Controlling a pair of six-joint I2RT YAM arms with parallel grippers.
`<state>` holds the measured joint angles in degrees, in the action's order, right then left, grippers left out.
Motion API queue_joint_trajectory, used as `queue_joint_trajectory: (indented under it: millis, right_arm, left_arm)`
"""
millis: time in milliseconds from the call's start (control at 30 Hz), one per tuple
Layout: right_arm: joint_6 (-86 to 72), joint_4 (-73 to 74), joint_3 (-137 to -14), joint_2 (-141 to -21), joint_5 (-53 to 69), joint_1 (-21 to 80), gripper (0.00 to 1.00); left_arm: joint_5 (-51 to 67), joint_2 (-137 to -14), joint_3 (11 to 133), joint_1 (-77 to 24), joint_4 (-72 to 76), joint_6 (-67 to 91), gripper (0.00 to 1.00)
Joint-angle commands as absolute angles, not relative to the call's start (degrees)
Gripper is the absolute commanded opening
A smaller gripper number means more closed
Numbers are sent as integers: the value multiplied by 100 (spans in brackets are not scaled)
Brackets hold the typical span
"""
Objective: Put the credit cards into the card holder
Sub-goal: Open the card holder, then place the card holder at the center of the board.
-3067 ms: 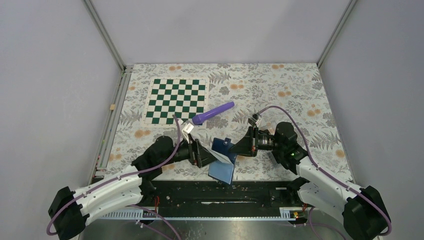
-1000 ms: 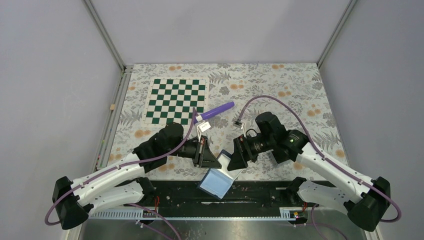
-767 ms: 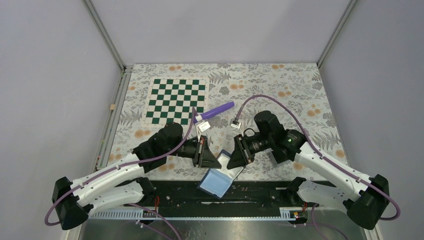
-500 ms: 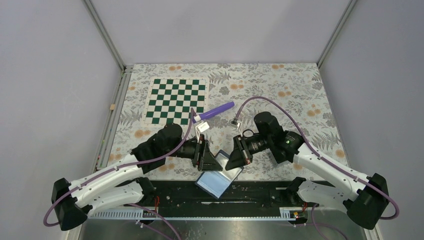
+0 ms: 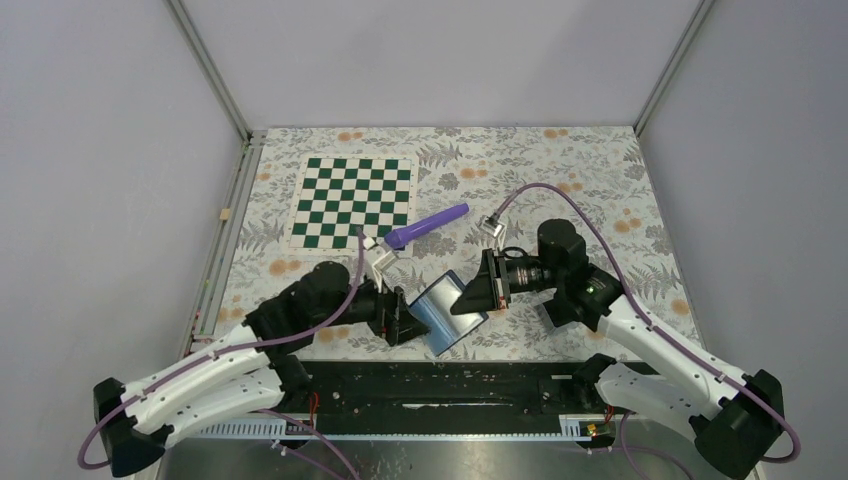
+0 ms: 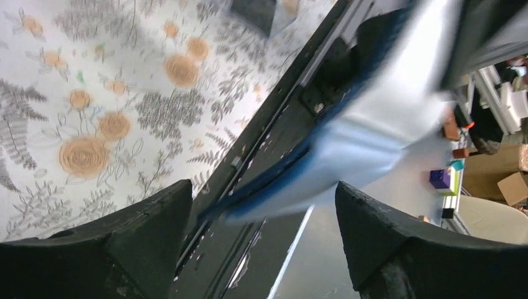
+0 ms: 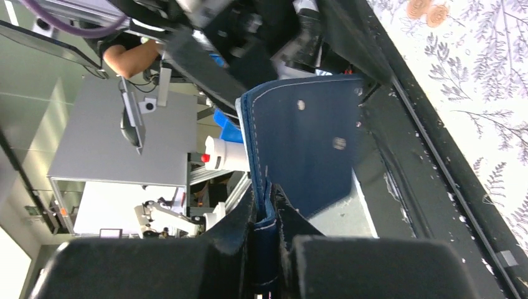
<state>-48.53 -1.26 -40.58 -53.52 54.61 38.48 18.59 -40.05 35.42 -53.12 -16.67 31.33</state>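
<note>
Handover made: the left arm's fingers [image 5: 402,318], clamped shut a second ago, now stand wide apart. Their black tips frame the small navy-blue folding card holder with the pale blue-grey lining [image 5: 446,311] and, in the left wrist view, appear to have let go of it. Just to their right, the card holder hangs tilted above the near edge of the floral-patterned worktop [image 5: 600,190], higher and further right than a moment ago, when it drooped over the black rail at the front. It is carried now by the right arm's fingers [image 5: 472,298], which were spread a second ago and have since closed tight on one stitched navy edge, as the right wrist view shows, with the snap studs of the outer flap in view above them. For the task, this looks like a regrip rather than progress. The holder has changed arms, no credit card shows in any view, and the freed left arm seems the likelier one to fetch a card or spread a pocket.
</note>
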Motion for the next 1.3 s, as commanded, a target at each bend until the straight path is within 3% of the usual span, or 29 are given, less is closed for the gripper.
queue_joint_trajectory:
  millis: [0,133,333,567,767,900,1267]
  right_arm:
    - [-5874,-1380,-4018,-5333,5938,3824,0]
    - [-6411,-2070,-3959,-5448,6130,3826,0]
    - [-4695,858,-4432,-5445,4729,3821,0]
    - [-5432,-209,-3355,-5561,2911,3796,0]
    - [-6433,-1797,-2511,-6239,2347,3807,0]
    - [-6604,-2066,-2232,-6396,1901,3910,0]
    - [-6755,-508,-1588,-5659,1246,3961,0]
  left_arm:
    - [1532,-4537,3321,-5411,-1276,3053,82]
    - [831,-4986,3628,-5452,-1287,3064,81]
    - [-495,-4511,4127,-5455,-2021,3208,84]
    - [-2466,-3616,4757,-5426,-4091,4429,88]
    - [-2390,-3393,4895,-5430,-4201,4658,88]
    - [-2074,-3507,4800,-5431,-3884,4679,88]
    - [-1554,-3922,4681,-5424,-3451,4666,88]
